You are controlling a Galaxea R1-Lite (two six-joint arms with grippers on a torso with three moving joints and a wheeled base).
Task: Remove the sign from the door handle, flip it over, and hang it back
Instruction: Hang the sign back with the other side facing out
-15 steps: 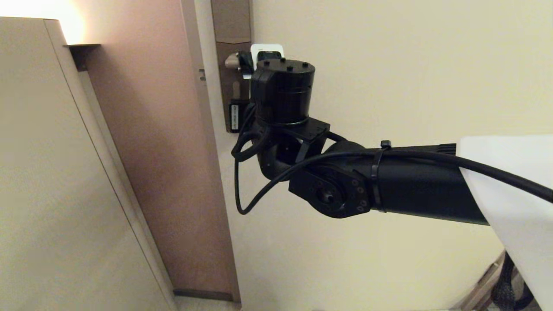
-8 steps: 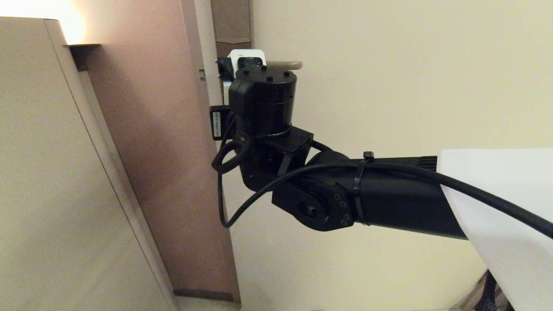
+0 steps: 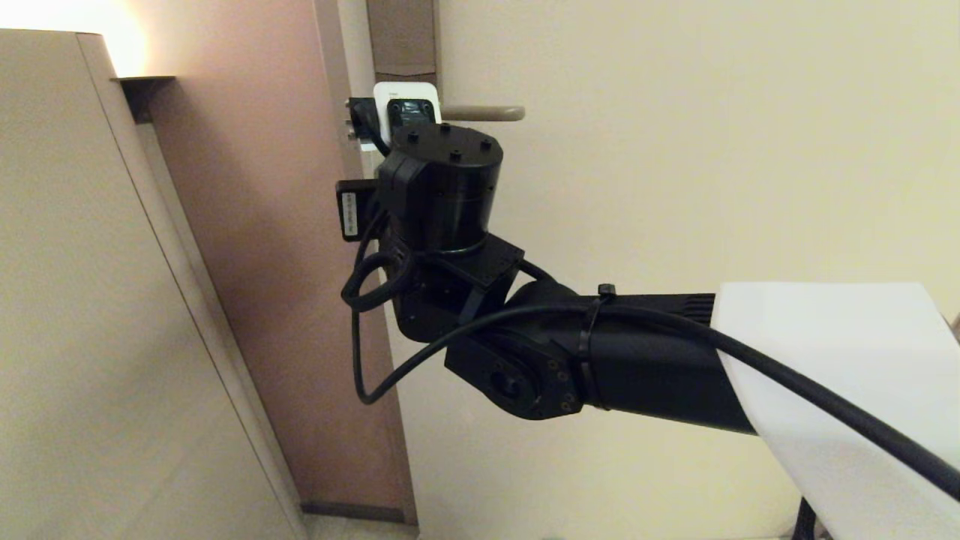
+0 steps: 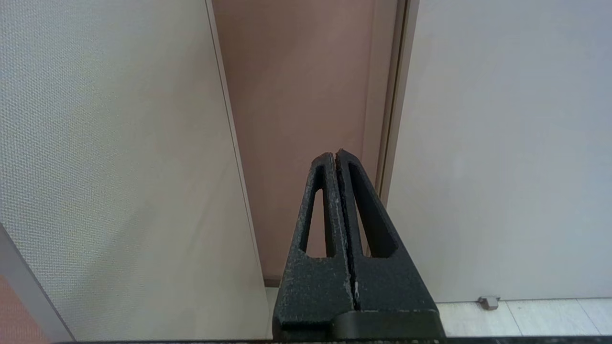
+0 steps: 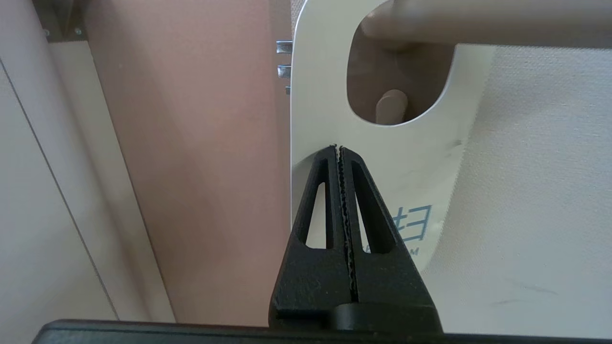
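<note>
Right pincer (image 5: 338,149) clamped on sign (image 5: 406,157), white side showing, text mostly hidden; handle (image 5: 478,24) cut off through its hole. Left pincer (image 4: 334,155) closed, empty.

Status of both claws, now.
Left claw: closed, holding nothing, parked away from the door handle.
Right claw: closed on the sign, white side showing, at the handle.

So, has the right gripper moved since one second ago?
Yes. The right gripper moved left along the door handle, toward the brown door frame.
</note>
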